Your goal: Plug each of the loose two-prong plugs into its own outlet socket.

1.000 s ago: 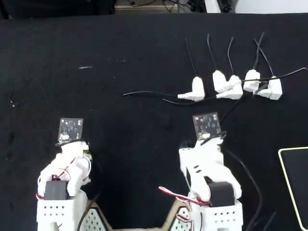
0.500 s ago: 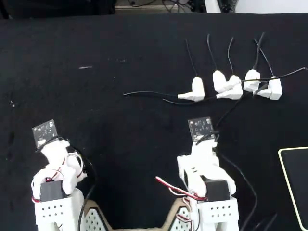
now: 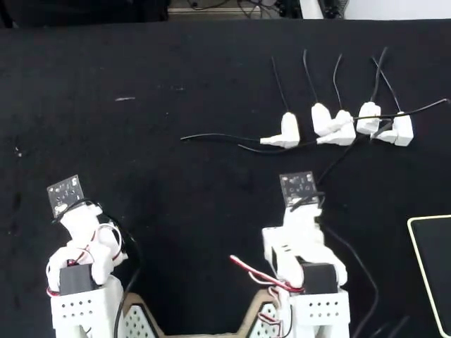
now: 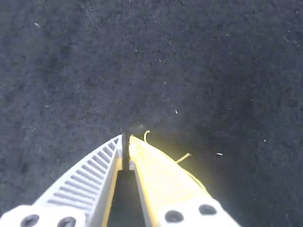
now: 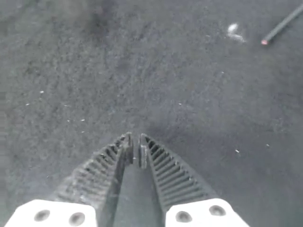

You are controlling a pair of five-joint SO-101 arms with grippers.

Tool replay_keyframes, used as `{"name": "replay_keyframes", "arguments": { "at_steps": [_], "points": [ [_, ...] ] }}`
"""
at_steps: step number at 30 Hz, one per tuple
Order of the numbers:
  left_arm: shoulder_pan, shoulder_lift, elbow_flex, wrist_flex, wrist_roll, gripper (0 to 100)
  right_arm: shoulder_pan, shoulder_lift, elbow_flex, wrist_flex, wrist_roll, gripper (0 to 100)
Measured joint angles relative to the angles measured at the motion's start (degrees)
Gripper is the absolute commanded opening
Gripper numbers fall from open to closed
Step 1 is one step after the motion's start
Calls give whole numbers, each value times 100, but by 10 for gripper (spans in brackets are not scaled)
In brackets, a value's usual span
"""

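Several white plug and socket pieces on thin black cords lie in a row at the back right of the black table, from the leftmost piece (image 3: pixel 285 132) to the rightmost piece (image 3: pixel 399 130). I cannot tell plugs from sockets. Both arms sit folded at the near edge, well short of that row. My left gripper (image 4: pixel 126 140) is shut and holds nothing above bare black cloth. My right gripper (image 5: pixel 134 143) is also shut with nothing in it. A loose black cord end (image 5: pixel 280 25) lies beyond the right gripper.
A dark flat pad with a pale yellow rim (image 3: pixel 428 262) lies at the right edge. A long black cord (image 3: pixel 211 137) trails left from the row. The black table (image 3: pixel 141 141) spreads wide on the left and middle.
The left arm has swung left and pulled back toward its base. The right arm has drawn back slightly. The white pieces have not moved.
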State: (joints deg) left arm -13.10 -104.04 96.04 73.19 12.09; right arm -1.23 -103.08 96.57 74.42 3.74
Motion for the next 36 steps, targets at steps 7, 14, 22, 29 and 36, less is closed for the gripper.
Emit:
{"name": "replay_keyframes", "arguments": {
  "at_steps": [7,14,22,29,36],
  "points": [
    [738,0,0,0,0,30,158,0,0,0,0,11],
    [800,0,0,0,0,30,158,0,0,0,0,11],
    [800,0,0,0,0,30,158,0,0,0,0,11],
    [800,0,0,0,0,30,158,0,0,9,0,11],
    [800,0,0,0,0,30,158,0,0,9,0,11]
  ]
}}
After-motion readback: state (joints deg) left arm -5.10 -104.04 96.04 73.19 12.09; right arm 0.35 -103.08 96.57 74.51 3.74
